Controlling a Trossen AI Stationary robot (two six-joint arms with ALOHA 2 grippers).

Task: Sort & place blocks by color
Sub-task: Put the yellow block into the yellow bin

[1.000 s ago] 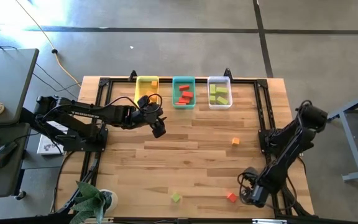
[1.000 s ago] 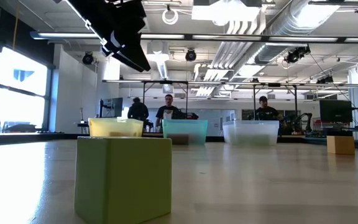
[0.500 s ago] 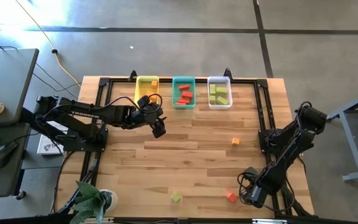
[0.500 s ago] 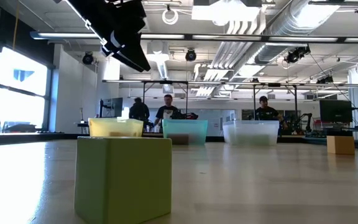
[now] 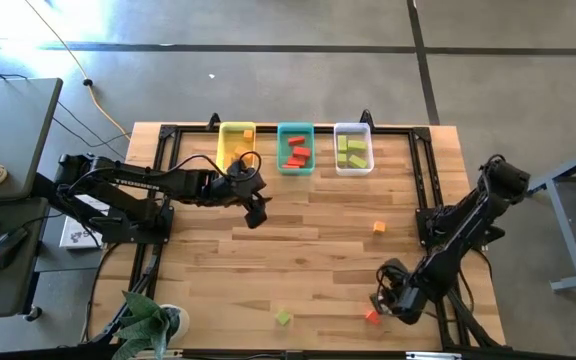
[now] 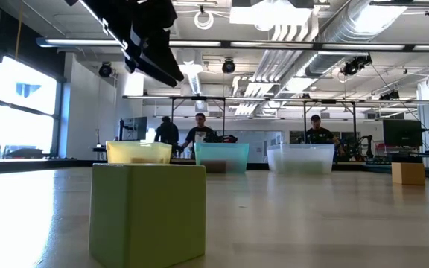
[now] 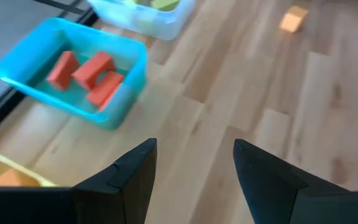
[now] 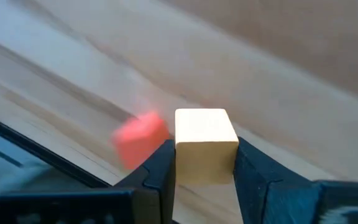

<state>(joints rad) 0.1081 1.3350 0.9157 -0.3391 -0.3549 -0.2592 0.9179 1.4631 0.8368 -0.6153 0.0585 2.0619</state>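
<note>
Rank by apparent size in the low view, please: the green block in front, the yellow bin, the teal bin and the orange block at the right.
1. Green block, largest only because it sits nearest the camera.
2. Yellow bin and teal bin: they look about alike, so I leave them unranked.
3. Orange block, smallest.

red block [image 8: 138, 138] blurred, yellow bin [image 7: 5, 175] cut off

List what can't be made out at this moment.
- Right wrist view: the red block is blurred, so its shape is unclear.
- High view: the right gripper hides the pale block it holds.
- Low view: the teal bin has a cloudy wall that veils its contents.
- Left wrist view: the yellow bin is cut off by the edge and the left gripper.
</note>
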